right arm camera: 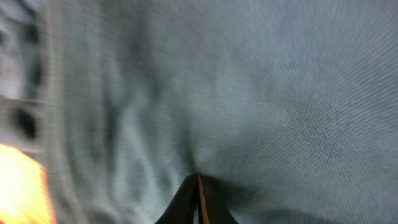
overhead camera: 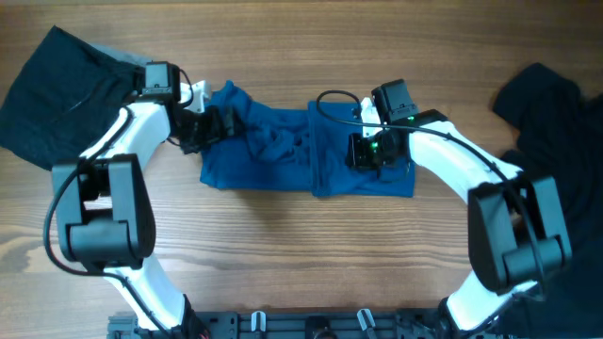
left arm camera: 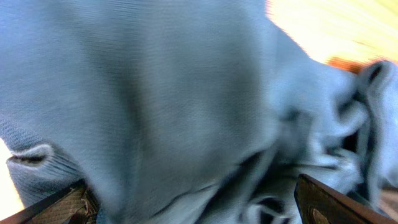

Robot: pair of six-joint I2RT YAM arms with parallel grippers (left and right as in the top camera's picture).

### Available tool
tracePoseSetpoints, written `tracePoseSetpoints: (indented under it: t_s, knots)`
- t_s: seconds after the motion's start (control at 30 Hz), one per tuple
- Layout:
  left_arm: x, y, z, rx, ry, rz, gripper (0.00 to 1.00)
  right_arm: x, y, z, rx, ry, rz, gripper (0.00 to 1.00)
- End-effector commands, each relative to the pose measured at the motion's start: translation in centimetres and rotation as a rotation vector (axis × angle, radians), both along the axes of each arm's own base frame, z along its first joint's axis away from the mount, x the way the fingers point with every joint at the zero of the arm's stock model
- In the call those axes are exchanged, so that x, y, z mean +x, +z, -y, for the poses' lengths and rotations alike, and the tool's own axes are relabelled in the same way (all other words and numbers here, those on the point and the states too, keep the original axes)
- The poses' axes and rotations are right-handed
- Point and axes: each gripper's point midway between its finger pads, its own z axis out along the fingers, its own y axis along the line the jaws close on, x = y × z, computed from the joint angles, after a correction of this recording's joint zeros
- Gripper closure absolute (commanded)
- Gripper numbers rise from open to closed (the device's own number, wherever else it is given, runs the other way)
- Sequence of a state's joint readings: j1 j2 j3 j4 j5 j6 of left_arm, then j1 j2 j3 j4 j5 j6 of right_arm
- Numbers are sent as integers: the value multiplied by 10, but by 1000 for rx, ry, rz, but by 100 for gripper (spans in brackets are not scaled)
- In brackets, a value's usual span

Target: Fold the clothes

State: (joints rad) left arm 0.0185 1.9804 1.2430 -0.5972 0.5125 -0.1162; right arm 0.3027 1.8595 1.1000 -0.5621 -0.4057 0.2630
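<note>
The blue polo shirt (overhead camera: 283, 151) lies bunched across the middle of the wooden table. My left gripper (overhead camera: 203, 127) is at the shirt's left end. In the left wrist view its fingers (left arm camera: 193, 205) stand wide apart, with blue fabric (left arm camera: 155, 93) filling the gap between them. My right gripper (overhead camera: 367, 151) sits on the shirt's flatter right part. In the right wrist view its fingers (right arm camera: 198, 190) are pressed together, and the fabric (right arm camera: 280, 93) puckers at their tip. A black garment (overhead camera: 57, 89) with a grey piece lies at the back left. Another black garment (overhead camera: 551, 104) lies at the right.
Bare wooden tabletop (overhead camera: 292, 254) lies in front of the shirt. The right black garment runs down along the table's right edge (overhead camera: 584, 282). The arm bases stand at the front edge (overhead camera: 301, 325).
</note>
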Motion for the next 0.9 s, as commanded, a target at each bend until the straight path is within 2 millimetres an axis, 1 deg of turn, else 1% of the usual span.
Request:
tracePoseSetpoints:
  t_s: [0.0,0.03,0.1,0.13,0.17,0.2,0.27,0.3,0.33,0.37,0.4,0.43,0.47,0.5,0.53,0.57,0.6,0.63,0.73,0.8,0.83,0.87]
  knots:
    - [-52,-52,43,-116,-119,-195,0,-5,-23,3,-30,-13,-60,96]
    - [-53,-50,47,-129,-146,-185,3,-5,-24,3,-31,-24,-68,96]
    - [-56,-50,55,-127,-186,-173,25,-4,-24,2,-28,-26,-63,96]
    - [-57,-51,56,-115,-191,-174,39,-3,-24,2,-28,-26,-63,96]
    - [-58,-52,56,-106,-194,-179,62,-3,-24,2,-27,-26,-63,96]
    - [-60,-52,55,-106,-192,-189,78,-4,-24,2,-28,-26,-67,96]
    - [-61,-50,50,-109,-176,-200,86,-6,-17,5,-30,-27,-68,96]
    - [-59,-44,45,-110,-161,-202,91,-5,-10,6,-28,-31,-61,96]
    - [-56,-34,39,-112,-144,-201,95,-2,3,8,-19,-38,-34,96]
    - [-50,-16,31,-113,-123,-196,96,1,15,9,-11,-43,-9,96]
    - [-42,7,21,-95,-101,-176,96,5,31,11,-1,-51,24,96]
    - [-38,23,13,-62,-88,-162,96,8,44,13,9,-58,57,96]
    - [-32,50,0,6,-71,-134,96,12,62,17,22,-70,108,96]
    - [-28,70,-4,33,-68,-106,96,15,72,22,21,-82,139,96]
    - [-25,89,-4,44,-69,-76,96,17,78,26,16,-94,160,96]
    - [-22,108,0,46,-79,-40,96,21,86,34,2,-115,188,96]
    - [-21,122,8,46,-94,-6,96,24,89,41,-9,-133,202,95]
    - [-22,127,17,45,-108,9,96,25,89,44,-8,-143,202,95]
    - [-31,125,53,38,-170,-8,96,28,89,53,-11,-172,199,95]
    - [-35,119,86,56,-258,17,96,29,88,56,-12,-180,199,95]
    - [-37,116,95,77,-282,26,95,29,88,56,-12,-180,199,95]
    - [-38,107,107,137,-293,28,91,29,88,56,-12,-180,198,95]
